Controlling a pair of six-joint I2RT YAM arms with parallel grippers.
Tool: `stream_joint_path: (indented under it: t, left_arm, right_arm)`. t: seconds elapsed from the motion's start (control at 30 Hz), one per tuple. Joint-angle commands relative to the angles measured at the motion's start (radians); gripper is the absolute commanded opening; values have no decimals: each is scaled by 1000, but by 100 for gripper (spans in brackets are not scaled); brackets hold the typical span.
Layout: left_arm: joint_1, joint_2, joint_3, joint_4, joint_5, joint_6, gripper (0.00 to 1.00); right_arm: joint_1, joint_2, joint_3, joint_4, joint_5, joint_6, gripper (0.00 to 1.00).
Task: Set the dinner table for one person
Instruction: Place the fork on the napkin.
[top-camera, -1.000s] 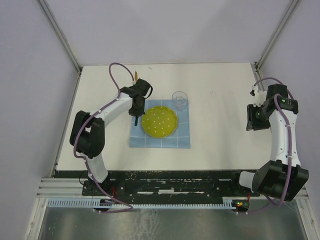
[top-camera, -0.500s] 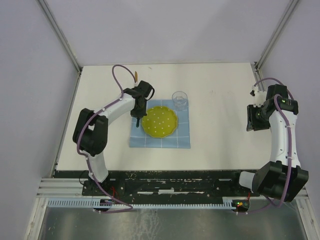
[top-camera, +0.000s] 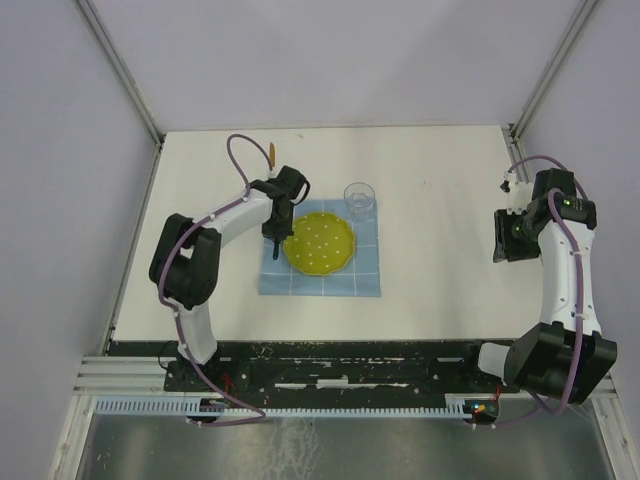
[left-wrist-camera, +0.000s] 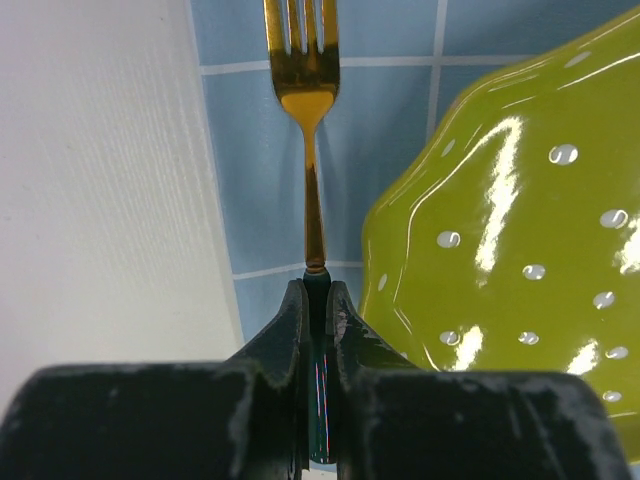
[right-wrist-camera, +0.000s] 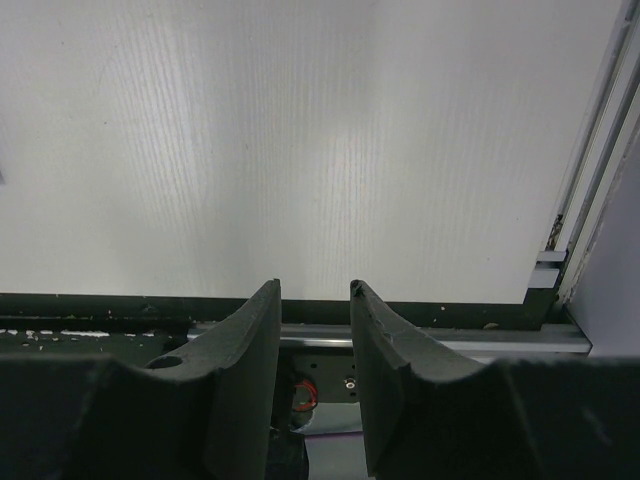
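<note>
Beside one plate (left-wrist-camera: 520, 250), one fork (left-wrist-camera: 312, 150) (gold)

Cloth (top-camera: 322, 281) on dinner table (top-camera: 440, 170), left of centre. Plate (top-camera: 319, 244) on cloth middle. Cup (top-camera: 360, 199) at cloth's far right corner, behind plate. Fork (left-wrist-camera: 305, 85) in left gripper (left-wrist-camera: 317, 296), over cloth's left strip, just beside plate's left rim, tines toward far edge.

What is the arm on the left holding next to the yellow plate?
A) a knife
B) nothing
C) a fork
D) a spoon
C: the left wrist view shows the fork, its gold tines plain to see, pinched by its handle in the left gripper.
</note>
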Motion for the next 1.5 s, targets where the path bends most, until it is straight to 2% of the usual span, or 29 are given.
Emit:
stream_joint_path:
  t: [0.0, 0.7, 1.47]
  left_arm:
    - [0, 48, 37, 11, 7, -63, 3]
    - [0, -11, -58, 26, 1, -80, 3]
    - [0, -38, -87, 17, -3, -93, 3]
  right_arm:
    - [-7, -17, 17, 3, 9, -8, 42]
    - [-6, -13, 28, 8, 11, -7, 42]
    - [-6, -21, 24, 14, 10, -6, 42]
